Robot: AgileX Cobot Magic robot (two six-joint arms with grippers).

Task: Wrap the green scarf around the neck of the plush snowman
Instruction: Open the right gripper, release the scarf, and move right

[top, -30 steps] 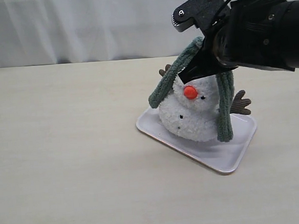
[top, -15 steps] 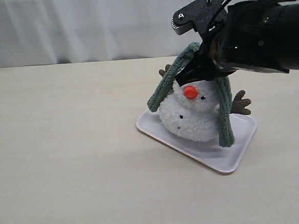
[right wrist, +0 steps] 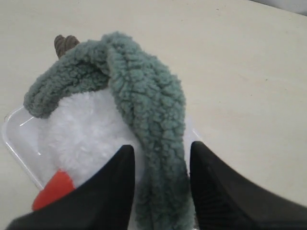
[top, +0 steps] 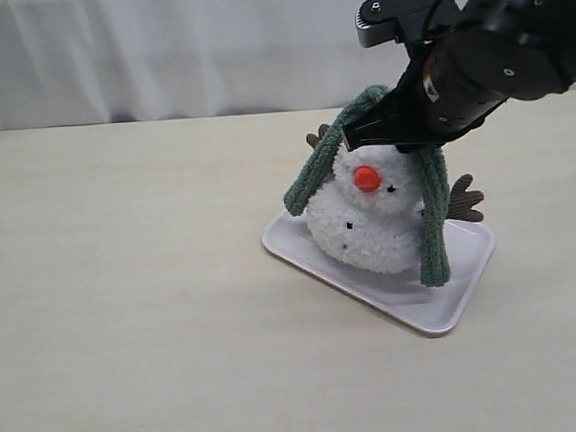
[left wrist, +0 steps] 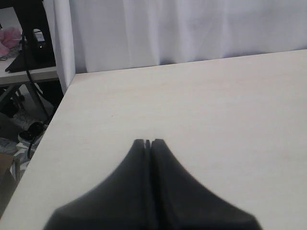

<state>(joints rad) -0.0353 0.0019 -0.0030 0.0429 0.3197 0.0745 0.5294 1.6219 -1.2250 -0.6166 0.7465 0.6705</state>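
Exterior view has the plush snowman [top: 368,225] leaning on a white tray [top: 452,298] right of the table's [top: 125,287] middle, orange nose turned toward the near side. The green scarf [top: 431,216] is slung over the top of its head rather than round the neck. A short end hangs by the head on the left, and a long end drops down the right side to the tray. The neck itself cannot be made out in the fluff.

The right gripper [top: 362,137] hovers just above the head. In the right wrist view its fingers [right wrist: 125,167] stand apart with the scarf running between them, not visibly squeezed. The left gripper [left wrist: 147,143] is closed on nothing over bare table, well away from the toy.

The step in hand looks like the drape: the scarf is laid on, not yet wound. The next move probably calls for taking up the long right end, carrying it across the front below the nose, and settling the band down off the head without toppling the tilted toy.
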